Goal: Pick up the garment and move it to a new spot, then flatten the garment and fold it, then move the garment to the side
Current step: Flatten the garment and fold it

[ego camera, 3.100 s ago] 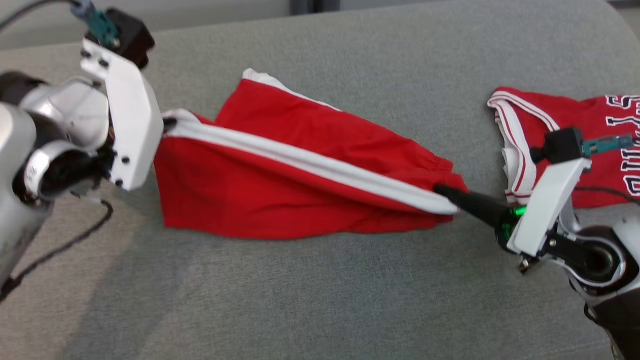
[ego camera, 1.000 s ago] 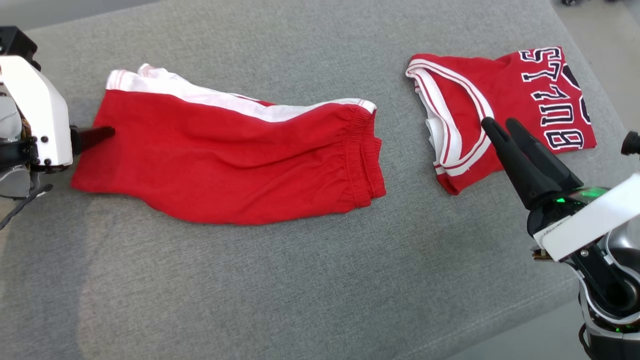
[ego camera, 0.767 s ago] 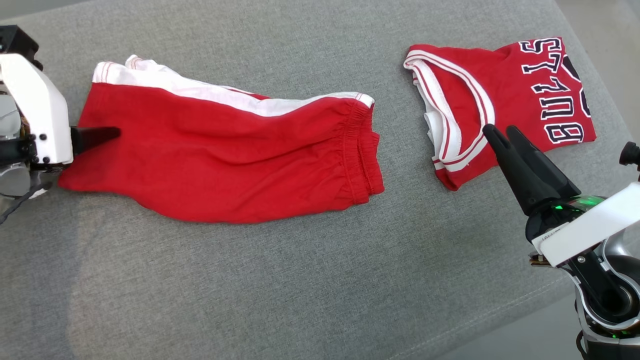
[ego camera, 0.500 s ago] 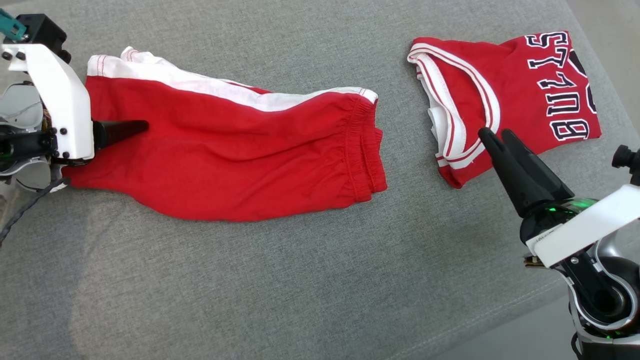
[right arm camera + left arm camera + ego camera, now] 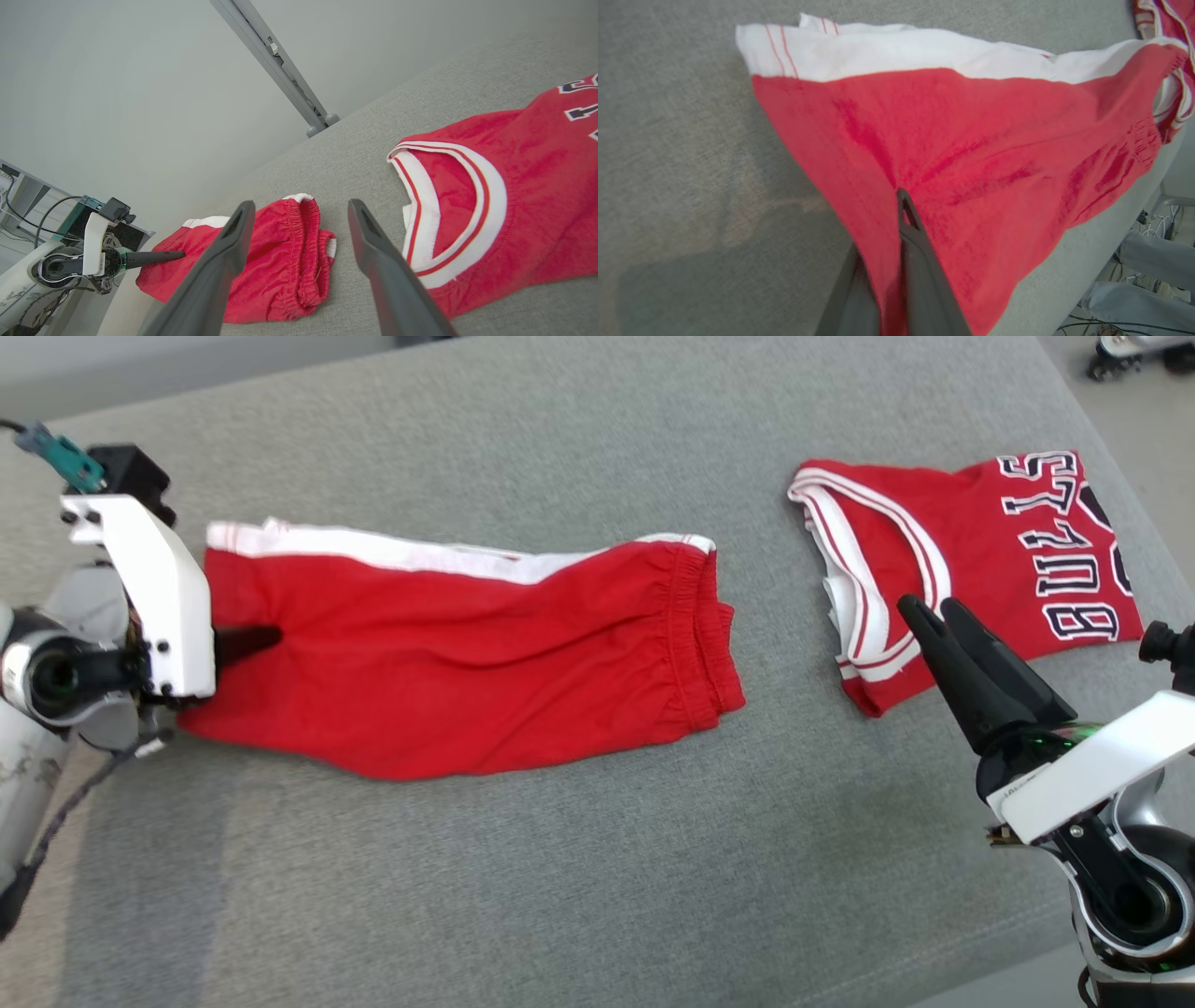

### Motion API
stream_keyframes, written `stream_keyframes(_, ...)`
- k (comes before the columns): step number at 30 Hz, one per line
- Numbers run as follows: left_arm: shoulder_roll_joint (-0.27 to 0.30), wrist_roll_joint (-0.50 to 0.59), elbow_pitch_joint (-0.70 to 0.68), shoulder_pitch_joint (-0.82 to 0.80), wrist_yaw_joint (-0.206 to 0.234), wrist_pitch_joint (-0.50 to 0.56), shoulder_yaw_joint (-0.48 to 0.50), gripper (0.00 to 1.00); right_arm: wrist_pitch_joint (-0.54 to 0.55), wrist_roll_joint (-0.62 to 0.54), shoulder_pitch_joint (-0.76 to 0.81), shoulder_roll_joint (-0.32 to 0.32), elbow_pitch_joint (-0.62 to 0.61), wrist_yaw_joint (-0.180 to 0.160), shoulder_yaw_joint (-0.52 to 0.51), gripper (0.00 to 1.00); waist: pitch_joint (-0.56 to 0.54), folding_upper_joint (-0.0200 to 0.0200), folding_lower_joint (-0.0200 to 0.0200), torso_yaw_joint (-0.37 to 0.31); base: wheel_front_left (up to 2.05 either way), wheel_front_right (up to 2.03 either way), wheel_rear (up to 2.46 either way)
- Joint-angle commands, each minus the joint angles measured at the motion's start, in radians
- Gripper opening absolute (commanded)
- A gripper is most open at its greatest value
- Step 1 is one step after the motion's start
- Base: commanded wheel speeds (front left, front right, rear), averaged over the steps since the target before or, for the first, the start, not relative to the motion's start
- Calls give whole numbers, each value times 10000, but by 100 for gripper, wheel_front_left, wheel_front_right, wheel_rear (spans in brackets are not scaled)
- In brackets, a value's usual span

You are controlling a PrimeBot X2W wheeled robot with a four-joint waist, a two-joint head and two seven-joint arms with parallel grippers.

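Head view: the red shorts (image 5: 467, 663) lie lengthwise on the grey woven cushion (image 5: 560, 877), with a white side band along the far edge and a gathered elastic waistband at the right end. My left gripper (image 5: 269, 637) is pressed together at the hem end, pinching the thin matte cloth. The left wrist view adds detail: red cloth sits between the two dark fingers, creases fan out from the tip, and thin red pinstripes cross the white band. My right gripper (image 5: 926, 607) hovers spread by a folded red Bulls jersey (image 5: 990, 551) with a ribbed white collar. The right wrist view shows the clear gap between its tapered fingers, which hold nothing.
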Motion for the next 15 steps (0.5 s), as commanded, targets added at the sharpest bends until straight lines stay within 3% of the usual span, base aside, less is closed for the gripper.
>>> stream_keyframes(1, -7, -146, -102, 350, -18, 5, -2, 0, 66, -41, 164, -88, 67, 1, -75, 100, -507, 0, 0, 404, 0, 0, 0)
stream_keyframes(15, 382, -543, -1013, 2176, 557, -353, 19, 0, 471, -144, 920, -49, 78, 1, -536, 100, -1556, 0, 0, 1011, 0, 0, 0)
